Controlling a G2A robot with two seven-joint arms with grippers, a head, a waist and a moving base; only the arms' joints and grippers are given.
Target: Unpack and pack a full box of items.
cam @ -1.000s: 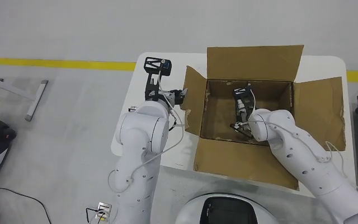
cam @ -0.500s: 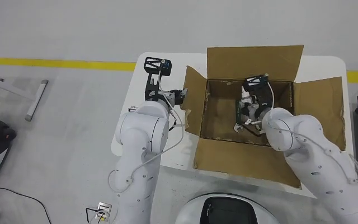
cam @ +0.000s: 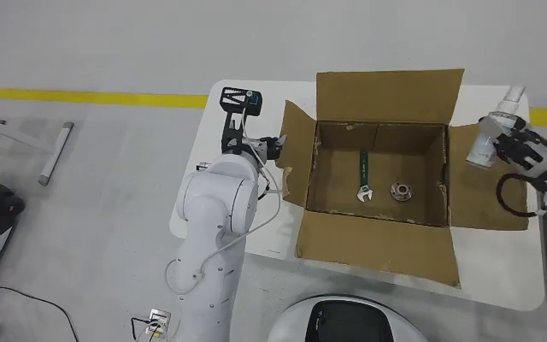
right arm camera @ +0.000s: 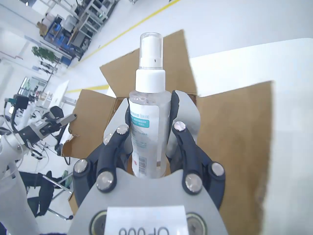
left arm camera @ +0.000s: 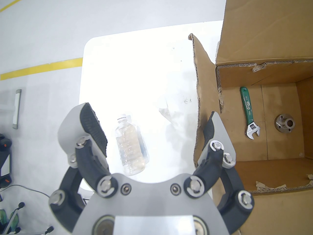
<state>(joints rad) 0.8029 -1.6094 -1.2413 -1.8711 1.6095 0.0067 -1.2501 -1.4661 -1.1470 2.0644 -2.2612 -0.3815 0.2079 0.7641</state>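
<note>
An open cardboard box (cam: 376, 244) stands on the white table (cam: 256, 239). On its floor lie a green-handled wrench (cam: 363, 175) (left arm camera: 249, 112) and a round metal flange (cam: 399, 190) (left arm camera: 284, 123). My right gripper (cam: 511, 145) (right arm camera: 150, 103) is shut on a clear spray bottle (cam: 491, 135) (right arm camera: 150, 74), held above the box's right flap (right arm camera: 232, 135). My left gripper (cam: 275, 145) (left arm camera: 149, 112) hangs open beside the box's left flap, above a small clear bottle (left arm camera: 129, 147) lying on the table.
A piece of clear plastic wrap (left arm camera: 168, 113) lies on the table between the small bottle and the box. The box's four flaps stand spread outward. Bare table shows left of the box and at the far right corner (cam: 504, 274).
My right arm has lifted the spray bottle out of the box and carried it right, over the right flap. The wrench and flange now lie uncovered. The left arm stayed still.
</note>
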